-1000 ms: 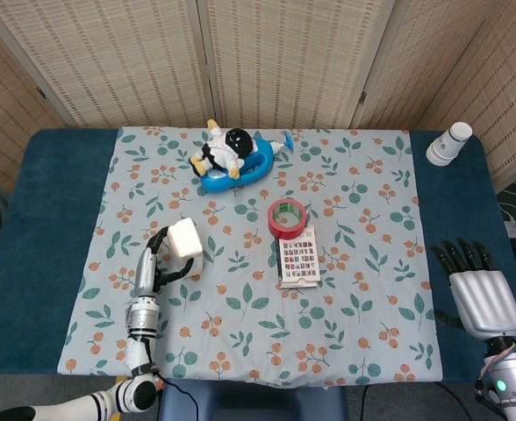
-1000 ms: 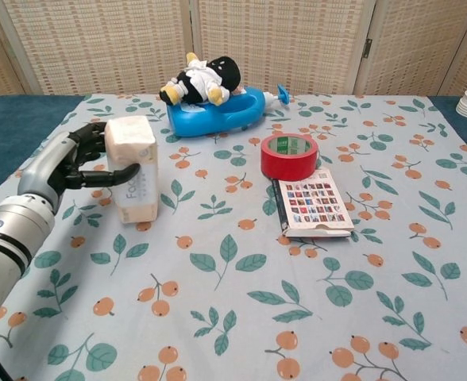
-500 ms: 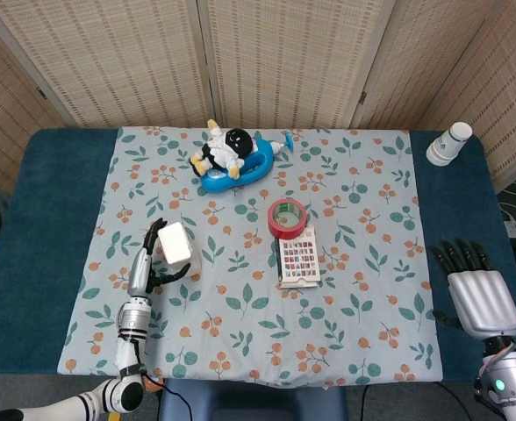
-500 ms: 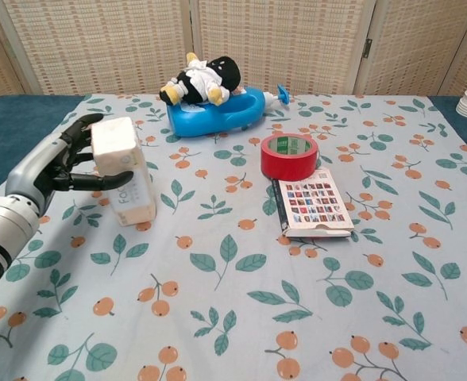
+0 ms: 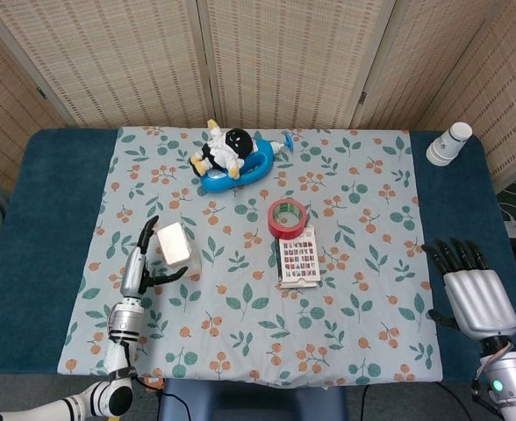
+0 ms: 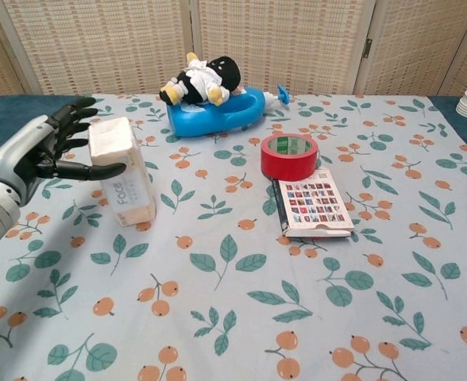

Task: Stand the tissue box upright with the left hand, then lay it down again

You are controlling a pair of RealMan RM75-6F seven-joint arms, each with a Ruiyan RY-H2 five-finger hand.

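Tissue box [image 6: 122,171] standing on end, tilted, on the left of the leaf-print tablecloth [image 6: 241,286], left hand [image 6: 39,149] just beside it with fingers spread, holding nothing, thumb near its face, right hand [image 5: 473,294] empty and splayed well apart, red tape roll [image 6: 288,155] and card booklet [image 6: 313,204] mid-table.

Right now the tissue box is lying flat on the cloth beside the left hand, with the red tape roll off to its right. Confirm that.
Not flat: in the chest view the tissue box stands upright on end beside the left hand. The red tape roll is indeed off to its right.
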